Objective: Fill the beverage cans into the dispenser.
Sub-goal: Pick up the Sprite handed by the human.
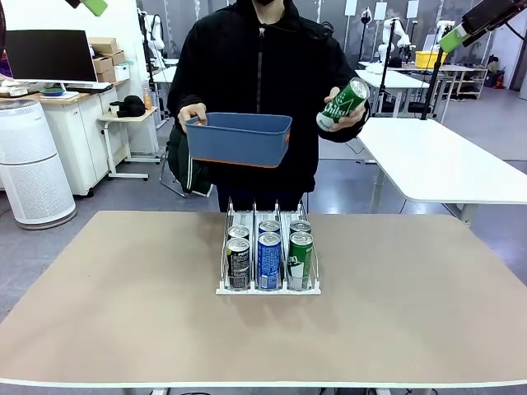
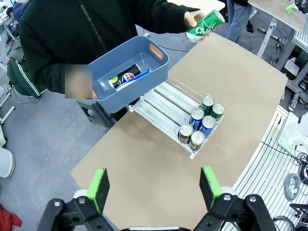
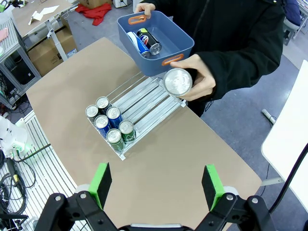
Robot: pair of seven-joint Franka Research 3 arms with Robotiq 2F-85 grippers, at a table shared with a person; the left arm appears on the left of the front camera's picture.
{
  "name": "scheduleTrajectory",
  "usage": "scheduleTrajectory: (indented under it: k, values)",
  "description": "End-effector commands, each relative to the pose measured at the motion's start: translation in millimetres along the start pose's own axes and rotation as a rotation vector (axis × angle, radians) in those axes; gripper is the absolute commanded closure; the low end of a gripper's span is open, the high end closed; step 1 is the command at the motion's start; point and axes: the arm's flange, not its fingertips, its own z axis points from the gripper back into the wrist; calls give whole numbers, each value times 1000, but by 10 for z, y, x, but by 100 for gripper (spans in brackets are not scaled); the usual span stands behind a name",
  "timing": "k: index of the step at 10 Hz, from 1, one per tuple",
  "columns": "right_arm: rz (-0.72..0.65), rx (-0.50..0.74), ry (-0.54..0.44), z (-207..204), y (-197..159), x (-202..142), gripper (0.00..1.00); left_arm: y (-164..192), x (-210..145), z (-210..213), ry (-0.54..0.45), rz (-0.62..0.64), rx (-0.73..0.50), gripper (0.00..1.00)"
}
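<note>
Green can (image 1: pixel 344 104) tilted, top up-right, in person's hand (image 1: pixel 354 122), upper right of centre, beyond rack (image 1: pixel 268 290). Right gripper (image 3: pixel 156 185) spread, empty, nearer; left gripper (image 2: pixel 154 187) spread too.

bright even overhead room light, faint soft shadow under the dispenser (image 1: pixel 268 290) on the table (image 1: pixel 123 313), small glints on tops of the beverage cans (image 3: pixel 114 117), front view sharp, wrist views wide-angle, edges bowed, far background slightly soft
</note>
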Motion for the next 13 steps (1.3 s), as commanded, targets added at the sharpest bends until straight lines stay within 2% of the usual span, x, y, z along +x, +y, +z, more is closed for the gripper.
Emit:
scheduleTrajectory:
  k: [1, 13]
  values:
    - [-9, 0, -4, 4, 8, 7, 0, 7, 0, -3, 1, 5, 0, 0]
    - [-9, 0, -4, 4, 8, 7, 0, 7, 0, -3, 1, 5, 0, 0]
